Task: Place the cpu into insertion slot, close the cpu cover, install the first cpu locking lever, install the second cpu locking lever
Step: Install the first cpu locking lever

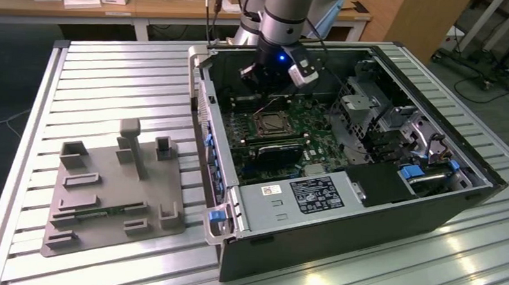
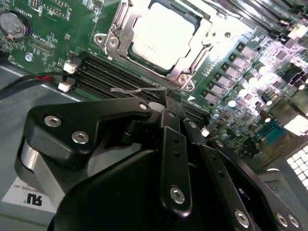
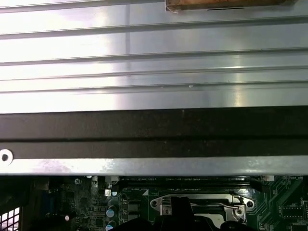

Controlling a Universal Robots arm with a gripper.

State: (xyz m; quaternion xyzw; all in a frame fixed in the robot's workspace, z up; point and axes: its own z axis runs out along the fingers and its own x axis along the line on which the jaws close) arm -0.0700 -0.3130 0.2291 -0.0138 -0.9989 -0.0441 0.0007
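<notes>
"What can you read in there?"

"Little you could spell out. You have a dark label and a small white sticker on the silvery panel, but the print is too fine."

"And closer in?"

"A white triangle is printed on the green board near the cpu cover. You'll also see a white tag on grey metal."

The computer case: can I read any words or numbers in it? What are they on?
Dark label on the grey box inside the computer case: too small to read.
Small white sticker beside it: too small to read.
White markings on the green board: too blurred to read.
White sticker in the second wrist view: upside down, cut off, with large letters that look like RU.
So little can be quoted.
</notes>
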